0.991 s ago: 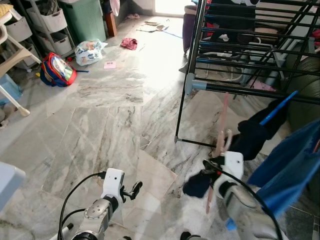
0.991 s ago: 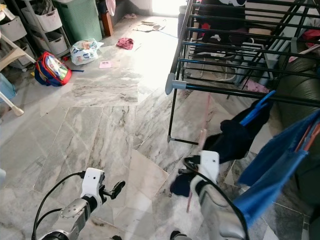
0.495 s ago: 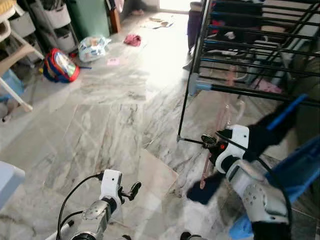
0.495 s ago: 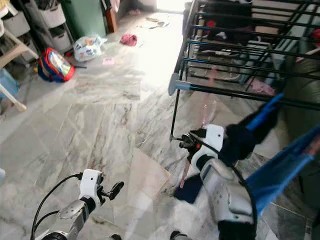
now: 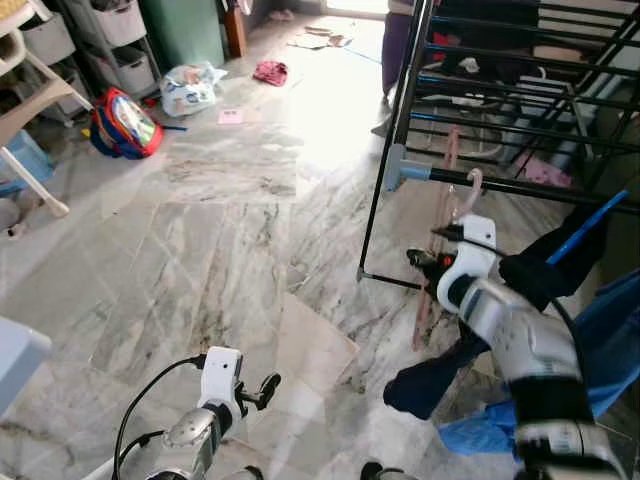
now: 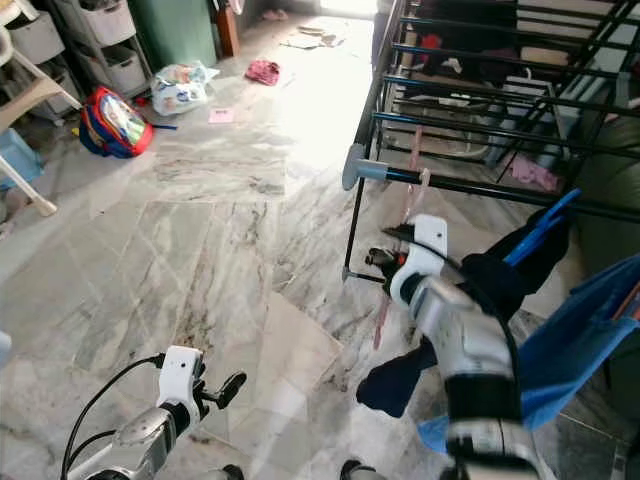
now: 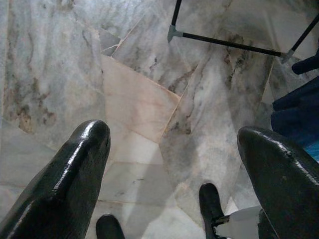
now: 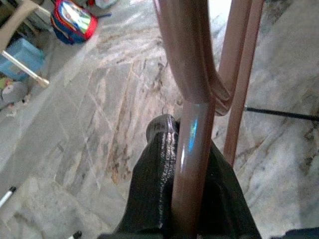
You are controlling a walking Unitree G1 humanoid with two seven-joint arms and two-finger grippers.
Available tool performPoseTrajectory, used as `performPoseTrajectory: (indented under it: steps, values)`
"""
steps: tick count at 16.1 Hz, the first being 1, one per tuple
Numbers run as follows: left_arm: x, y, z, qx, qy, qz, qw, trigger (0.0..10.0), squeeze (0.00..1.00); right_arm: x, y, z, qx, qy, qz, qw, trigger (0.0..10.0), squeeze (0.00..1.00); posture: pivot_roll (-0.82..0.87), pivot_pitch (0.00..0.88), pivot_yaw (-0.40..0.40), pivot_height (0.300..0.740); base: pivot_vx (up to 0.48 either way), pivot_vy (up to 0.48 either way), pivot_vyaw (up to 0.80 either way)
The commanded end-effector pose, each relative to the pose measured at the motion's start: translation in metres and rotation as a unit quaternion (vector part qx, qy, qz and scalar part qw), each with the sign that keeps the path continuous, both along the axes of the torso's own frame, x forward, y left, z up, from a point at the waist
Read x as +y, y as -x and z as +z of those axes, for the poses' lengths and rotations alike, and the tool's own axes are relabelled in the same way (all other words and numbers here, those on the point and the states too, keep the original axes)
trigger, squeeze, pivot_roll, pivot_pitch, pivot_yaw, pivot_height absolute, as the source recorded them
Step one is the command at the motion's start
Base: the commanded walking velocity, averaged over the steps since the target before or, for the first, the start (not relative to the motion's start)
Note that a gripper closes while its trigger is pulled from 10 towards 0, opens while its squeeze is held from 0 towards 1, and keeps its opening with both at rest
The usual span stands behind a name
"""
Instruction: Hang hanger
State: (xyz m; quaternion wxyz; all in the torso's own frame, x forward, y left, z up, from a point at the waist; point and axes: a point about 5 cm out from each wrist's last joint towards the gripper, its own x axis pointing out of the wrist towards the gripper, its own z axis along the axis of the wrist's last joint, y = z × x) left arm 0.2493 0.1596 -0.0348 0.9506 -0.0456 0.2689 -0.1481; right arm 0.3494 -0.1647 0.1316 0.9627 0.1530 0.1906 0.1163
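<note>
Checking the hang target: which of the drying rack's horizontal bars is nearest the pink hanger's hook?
The lowest front bar, the one ending in the grey corner joint. The pink hanger, held by the right end effector, has its hook right at it; other bars lie beyond.

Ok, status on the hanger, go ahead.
Right tool shut on pink hanger, hook near rack rail. Left tool open, idle. Dark garment dangling below.

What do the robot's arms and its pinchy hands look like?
Both arms are shiny silver metal. Near each wrist sits a white boxy block with a black cable looping back from it. The left gripper and right gripper each have two long black fingers, smooth, glossy and rounded at the tips.
</note>
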Motion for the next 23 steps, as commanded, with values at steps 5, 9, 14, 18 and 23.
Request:
performPoseTrajectory:
  steps: [5, 9, 14, 18, 23]
  values:
    - [0.005, 0.011, -0.009, 0.028, -0.012, 0.006, 1.000, 10.0, 0.00, -0.003, -0.020, 0.005, 0.006, -0.017, -0.016, 1.000, 10.0, 0.00, 0.03, 0.160, 0.009, 0.740, 0.000, 0.000, 0.00]
    - [0.006, 0.011, -0.009, 0.027, -0.014, 0.003, 1.000, 10.0, 0.00, -0.005, -0.028, 0.001, 0.022, -0.036, -0.026, 0.999, 10.0, 0.00, 0.03, 0.159, 0.012, 0.740, 0.000, 0.000, 0.00]
    - [0.006, 0.011, -0.009, 0.028, -0.015, -0.001, 1.000, 10.0, 0.00, -0.011, -0.030, -0.004, 0.030, -0.046, -0.039, 0.998, 10.0, 0.00, 0.03, 0.157, 0.015, 0.740, 0.000, 0.000, 0.00]
    - [0.003, 0.010, -0.009, 0.026, -0.014, -0.007, 1.000, 10.0, 0.00, -0.012, -0.032, -0.012, 0.046, -0.031, -0.040, 0.998, 10.0, 0.00, 0.03, 0.158, 0.013, 0.740, 0.000, 0.000, 0.00]
    - [0.004, 0.011, -0.009, 0.026, -0.014, -0.007, 1.000, 10.0, 0.00, -0.011, -0.027, -0.028, 0.069, -0.015, -0.039, 0.997, 10.0, 0.00, 0.05, 0.150, 0.012, 0.740, 0.000, 0.000, 0.00]
